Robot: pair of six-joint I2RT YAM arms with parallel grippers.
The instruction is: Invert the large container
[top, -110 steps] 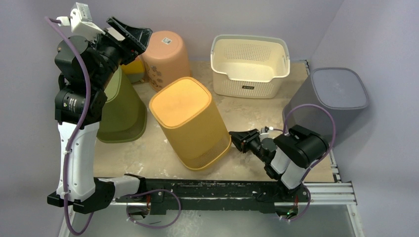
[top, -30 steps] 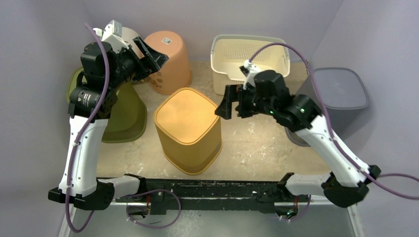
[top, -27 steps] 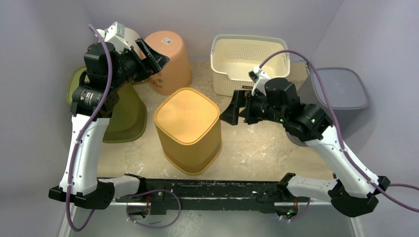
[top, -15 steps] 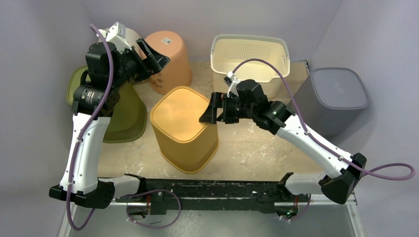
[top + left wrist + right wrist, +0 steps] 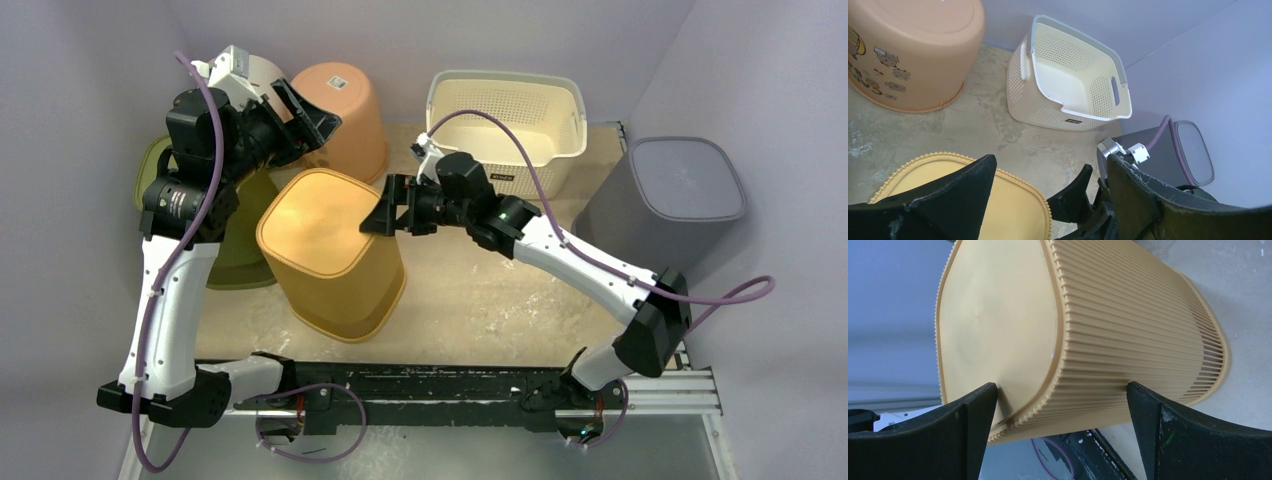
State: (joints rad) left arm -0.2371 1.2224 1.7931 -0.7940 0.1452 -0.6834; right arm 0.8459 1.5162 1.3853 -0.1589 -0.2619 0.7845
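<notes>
While the yellow container stands base-up with its rim flat on the table, we see the right gripper spread wide, jaws straddling its upper base edge. We see the left gripper released, raised near the far left corner.

**Robot test cell in a laboratory.** Plain lilac walls close in a stained, worn table on three sides. In front of the yellow ribbed bin, a black mounting rail carries a left arm and a right arm, both white and black, trailing purple cables. Mismatched household plastics surround that bin: a peach tub behind it, a cream perforated basket behind and to its right, a grey bin far to its right, and an olive bin to its left.
</notes>
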